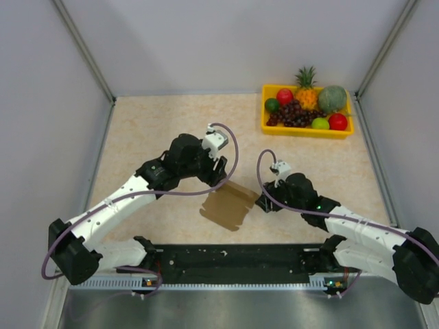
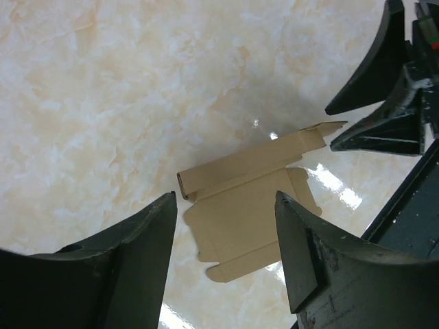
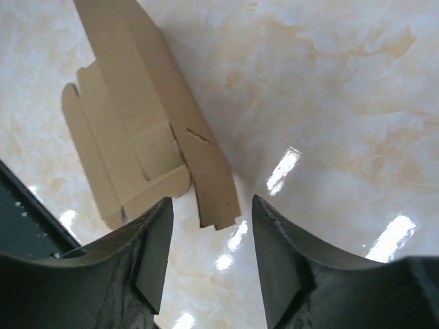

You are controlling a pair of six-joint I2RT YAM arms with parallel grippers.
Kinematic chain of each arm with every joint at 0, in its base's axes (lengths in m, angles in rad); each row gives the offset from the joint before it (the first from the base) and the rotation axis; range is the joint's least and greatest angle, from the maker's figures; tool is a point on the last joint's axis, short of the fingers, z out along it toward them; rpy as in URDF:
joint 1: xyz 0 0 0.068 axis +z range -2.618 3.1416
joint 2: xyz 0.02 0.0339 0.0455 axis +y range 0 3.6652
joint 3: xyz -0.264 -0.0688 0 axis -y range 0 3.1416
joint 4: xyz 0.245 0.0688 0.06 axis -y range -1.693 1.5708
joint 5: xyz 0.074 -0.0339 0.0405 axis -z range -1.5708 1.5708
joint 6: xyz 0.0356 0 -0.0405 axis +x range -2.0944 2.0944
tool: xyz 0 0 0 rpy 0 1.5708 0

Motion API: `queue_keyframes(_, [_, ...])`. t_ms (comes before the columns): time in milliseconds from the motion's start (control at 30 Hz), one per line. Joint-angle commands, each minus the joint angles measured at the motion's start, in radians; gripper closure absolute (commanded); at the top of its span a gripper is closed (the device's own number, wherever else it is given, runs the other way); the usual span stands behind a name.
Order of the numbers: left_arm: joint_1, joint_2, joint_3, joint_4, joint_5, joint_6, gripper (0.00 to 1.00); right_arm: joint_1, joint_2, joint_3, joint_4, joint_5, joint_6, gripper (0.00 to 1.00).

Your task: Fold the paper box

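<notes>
Paper box [image 1: 226, 203]: brown die-cut cardboard, not closed up. It lies mostly flat on the table near the front middle, between the two grippers and just beyond the black base rail [image 1: 226, 257]. Notched flaps show along its edges. In the left wrist view one long panel looks creased up from the rest.

Table [image 1: 151, 130]: beige marbled top, glossy, pale walls on three sides.

Left arm [image 1: 116, 205]: white and black, reaches in from the near left corner. Left gripper [image 2: 226, 199] hangs over the far left edge of the paper box. Fingers are spread with the sheet visible between them, nothing gripped. The tips don't touch the cardboard.

Right arm [image 1: 357, 229]: comes in from the near right corner. Right gripper [image 3: 211, 202] sits low at the box's right edge. Fingers are apart and the end of a long cardboard strip sits in the gap, clear of both pads, so no grip. The left wrist view shows a cardboard corner right at one right fingertip; contact unclear.

Yellow tray [image 1: 264, 110]: far right corner of the table, well apart from the box and both grippers. It holds:
- melon [image 1: 332, 98], green
- pineapple [image 1: 306, 89]
- dark grapes [image 1: 295, 114]
- red apple [image 1: 337, 121]
- a second red fruit [image 1: 285, 96]
- a light green fruit [image 1: 319, 123]
- a dark green fruit [image 1: 272, 105]
</notes>
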Motion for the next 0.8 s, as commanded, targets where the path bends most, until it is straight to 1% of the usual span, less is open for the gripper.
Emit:
queue_keyframes(0, [-0.001, -0.028, 0.001, 0.014, 0.052, 0.050, 0.36, 0.007, 0.081, 0.059, 0.095, 0.067, -0.095, 0.56])
queue_keyframes(67, [0.000, -0.030, -0.008, 0.026, 0.032, 0.023, 0.36, 0.007, 0.108, 0.078, 0.076, 0.078, -0.104, 0.59])
queue_keyframes(200, [0.000, -0.054, -0.052, 0.070, -0.091, -0.058, 0.35, 0.007, 0.109, 0.070, 0.097, 0.084, -0.104, 0.68])
queue_keyframes(267, [0.000, -0.062, -0.079, 0.102, -0.070, -0.065, 0.37, 0.007, 0.103, 0.068, 0.103, 0.069, -0.109, 0.73])
queue_keyframes(300, [0.000, -0.062, -0.091, 0.124, -0.062, -0.060, 0.37, 0.007, 0.105, 0.081, 0.091, 0.072, -0.112, 0.78])
queue_keyframes(333, [-0.001, -0.058, -0.102, 0.135, -0.013, -0.025, 0.37, 0.007, 0.115, 0.094, 0.082, 0.063, -0.118, 0.80])
queue_keyframes(367, [-0.003, -0.041, -0.100, 0.136, 0.007, -0.007, 0.37, 0.007, 0.131, 0.131, 0.069, 0.052, -0.145, 0.83])
queue_keyframes(400, [-0.006, -0.030, -0.094, 0.127, 0.016, 0.000, 0.37, 0.007, 0.143, 0.153, 0.039, 0.025, -0.162, 0.88])
queue_keyframes(433, [-0.009, -0.019, -0.076, 0.118, 0.024, 0.036, 0.37, 0.005, 0.179, 0.176, 0.022, 0.018, -0.187, 0.91])
queue_keyframes(467, [-0.012, -0.009, -0.066, 0.091, 0.024, 0.055, 0.37, 0.004, 0.200, 0.228, 0.000, 0.012, -0.226, 1.00])
queue_keyframes(533, [-0.015, -0.007, -0.051, 0.084, 0.022, 0.110, 0.39, -0.011, 0.253, 0.274, -0.015, -0.032, -0.268, 1.00])
queue_keyframes(600, [-0.014, -0.004, -0.040, 0.089, 0.007, 0.116, 0.40, -0.033, 0.281, 0.303, -0.006, -0.098, -0.343, 1.00])
queue_keyframes(633, [-0.006, -0.001, -0.013, 0.084, -0.020, 0.069, 0.40, -0.047, 0.310, 0.309, 0.020, -0.145, -0.375, 1.00])
queue_keyframes(667, [0.006, 0.011, 0.006, 0.072, -0.013, 0.046, 0.41, -0.054, 0.322, 0.320, 0.032, -0.166, -0.456, 1.00])
queue_keyframes(700, [0.025, 0.018, 0.021, 0.051, 0.018, 0.020, 0.41, -0.074, 0.329, 0.319, 0.057, -0.201, -0.483, 1.00])
queue_keyframes(733, [0.046, 0.021, 0.044, 0.043, 0.060, -0.049, 0.40, -0.090, 0.333, 0.316, 0.075, -0.241, -0.512, 1.00])
queue_keyframes(767, [0.102, 0.019, 0.044, 0.043, 0.134, -0.083, 0.39, -0.096, 0.344, 0.311, 0.106, -0.277, -0.576, 1.00])
